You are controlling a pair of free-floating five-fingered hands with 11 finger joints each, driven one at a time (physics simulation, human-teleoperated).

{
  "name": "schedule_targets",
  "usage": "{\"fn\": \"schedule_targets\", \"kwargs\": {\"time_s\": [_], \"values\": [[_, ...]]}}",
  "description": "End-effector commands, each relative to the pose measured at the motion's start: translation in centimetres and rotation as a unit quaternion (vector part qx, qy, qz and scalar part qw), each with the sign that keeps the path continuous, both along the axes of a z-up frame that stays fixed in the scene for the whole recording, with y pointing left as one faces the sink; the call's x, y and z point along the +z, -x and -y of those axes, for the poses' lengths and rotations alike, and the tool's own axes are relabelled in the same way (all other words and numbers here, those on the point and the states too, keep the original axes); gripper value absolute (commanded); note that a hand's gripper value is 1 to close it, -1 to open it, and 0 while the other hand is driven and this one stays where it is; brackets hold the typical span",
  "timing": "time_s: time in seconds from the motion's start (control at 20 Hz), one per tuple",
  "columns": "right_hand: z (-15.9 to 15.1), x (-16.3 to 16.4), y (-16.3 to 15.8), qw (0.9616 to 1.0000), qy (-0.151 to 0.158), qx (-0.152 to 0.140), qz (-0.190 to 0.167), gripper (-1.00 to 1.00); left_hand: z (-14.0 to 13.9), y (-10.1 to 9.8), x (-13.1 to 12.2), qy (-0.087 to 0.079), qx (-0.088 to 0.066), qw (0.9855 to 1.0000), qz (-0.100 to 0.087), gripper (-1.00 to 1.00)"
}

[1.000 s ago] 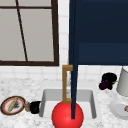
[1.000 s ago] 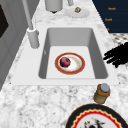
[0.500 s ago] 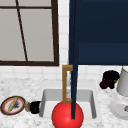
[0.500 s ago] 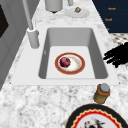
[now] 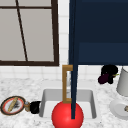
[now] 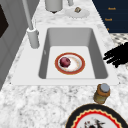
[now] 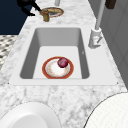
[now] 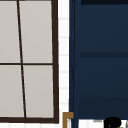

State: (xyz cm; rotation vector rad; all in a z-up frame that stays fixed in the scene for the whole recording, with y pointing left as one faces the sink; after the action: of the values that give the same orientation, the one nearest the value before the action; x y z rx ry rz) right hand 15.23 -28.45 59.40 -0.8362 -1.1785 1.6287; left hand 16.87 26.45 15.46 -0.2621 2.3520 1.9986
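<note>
My left hand (image 5: 35,107) hovers off the counter's front edge, just right of a small brown jar (image 5: 27,106) with a grey lid. From the left side this hand (image 6: 116,55) has straight, spread fingers and holds nothing; the jar (image 6: 102,93) stands apart from it. From the right side, the same hand (image 7: 26,6) hangs beside the jar (image 7: 45,15). My right hand (image 5: 109,70) floats high well away from the back wall, curled on a dark purple thing (image 5: 102,79). In the sink (image 6: 50,35) a red-rimmed plate (image 6: 75,65) carries a dark red round fruit (image 6: 65,61).
A navy cabinet door (image 5: 73,62) with a brass handle (image 5: 65,83) stands open above the sink. A red ball (image 5: 62,116) sits low in front. The faucet (image 6: 32,35) rises at the back. A patterned plate (image 5: 12,105) lies left; a grey container (image 5: 123,82) and white plate (image 5: 118,108) stand right.
</note>
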Motion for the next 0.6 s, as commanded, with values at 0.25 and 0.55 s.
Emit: {"fn": "schedule_targets", "kwargs": {"time_s": [0.25, 0.55], "values": [[-0.4, 6.7, 0.2, 0.9992, 0.016, -0.032, 0.016, 1.00, 0.0, 0.0, 0.0, 0.000, 0.000, 1.0000, 0.000, 0.00], [-1.2, 11.1, -0.5, 0.9986, 0.027, -0.044, 0.010, 1.00, 0.0, 0.0, 0.0, 0.000, 0.000, 1.0000, 0.000, 0.00]]}}
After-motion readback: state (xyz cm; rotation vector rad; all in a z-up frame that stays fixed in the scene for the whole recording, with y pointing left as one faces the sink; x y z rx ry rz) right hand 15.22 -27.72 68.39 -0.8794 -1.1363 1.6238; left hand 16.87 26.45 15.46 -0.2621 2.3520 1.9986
